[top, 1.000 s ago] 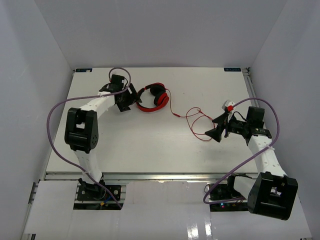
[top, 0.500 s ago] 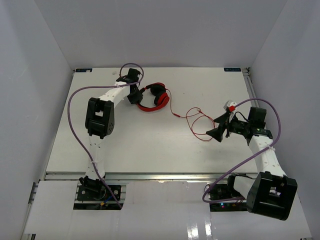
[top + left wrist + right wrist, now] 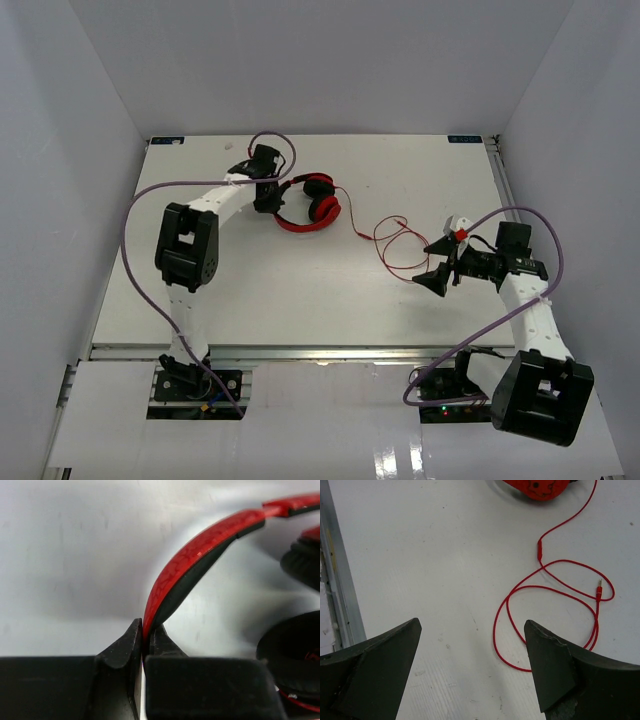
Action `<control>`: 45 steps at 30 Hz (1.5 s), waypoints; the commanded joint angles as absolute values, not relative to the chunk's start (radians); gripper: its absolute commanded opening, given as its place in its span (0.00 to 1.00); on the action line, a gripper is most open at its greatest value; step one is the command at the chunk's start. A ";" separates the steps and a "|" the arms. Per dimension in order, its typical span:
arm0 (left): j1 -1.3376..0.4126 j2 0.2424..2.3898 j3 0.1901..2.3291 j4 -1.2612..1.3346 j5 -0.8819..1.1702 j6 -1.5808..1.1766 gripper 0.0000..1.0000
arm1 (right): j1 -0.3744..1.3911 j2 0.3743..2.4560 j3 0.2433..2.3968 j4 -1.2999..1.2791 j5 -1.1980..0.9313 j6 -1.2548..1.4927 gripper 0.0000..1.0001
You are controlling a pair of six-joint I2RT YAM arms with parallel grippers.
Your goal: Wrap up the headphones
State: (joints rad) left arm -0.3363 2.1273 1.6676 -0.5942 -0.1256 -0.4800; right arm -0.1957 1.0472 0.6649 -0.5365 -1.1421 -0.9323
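Slip risk: left jaws clamped only on headband [image 3: 200,550] edge of red headphones [image 3: 324,210]. Snag risk: right jaws spread wide over looped red cable [image 3: 539,550].

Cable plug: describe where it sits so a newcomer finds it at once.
On the white table, right of centre, the thin red cable of the headphones lies in loose loops ahead of the open right tool. The plug is the cable's free end at the loops' edge, the only part with a small metal tip.
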 commanded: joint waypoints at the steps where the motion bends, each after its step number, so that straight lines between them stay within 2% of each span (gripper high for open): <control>1: -0.379 1.776 1.545 -0.461 0.030 -0.294 0.00 | -0.176 0.971 0.700 -0.615 -1.189 -1.109 0.90; 6: -0.387 1.522 1.401 -0.456 0.169 -0.316 0.00 | -0.035 0.938 0.676 -0.115 -0.962 -0.540 0.90; 10: -0.390 1.402 1.349 -0.446 0.245 -0.396 0.00 | 0.161 0.972 0.717 -0.043 -0.970 -0.478 0.90; 19: -0.390 1.239 1.331 -0.456 0.304 -0.474 0.00 | 0.229 1.111 0.853 -0.017 -0.947 -0.626 0.90; 23: -0.390 1.211 1.331 -0.457 0.324 -0.499 0.00 | 0.287 1.149 0.884 -0.100 -1.026 -0.724 0.90; 26: -0.390 1.201 1.348 -0.455 0.342 -0.528 0.00 | 0.382 1.189 0.868 -0.176 -1.058 -0.781 0.95; 30: -0.390 1.191 1.384 -0.455 0.330 -0.558 0.00 | 0.432 1.185 0.782 -0.075 -1.075 -0.690 0.98; 36: -0.390 1.196 1.448 -0.422 0.379 -0.618 0.00 | 0.457 1.175 0.718 0.058 -0.985 -0.588 0.99; 39: -0.390 1.195 1.470 -0.422 0.354 -0.620 0.00 | 0.457 1.147 0.735 0.004 -0.998 -0.640 0.99; 45: -0.390 1.187 1.449 -0.434 0.300 -0.600 0.00 | 0.456 1.066 0.842 -0.442 -1.088 -0.976 1.00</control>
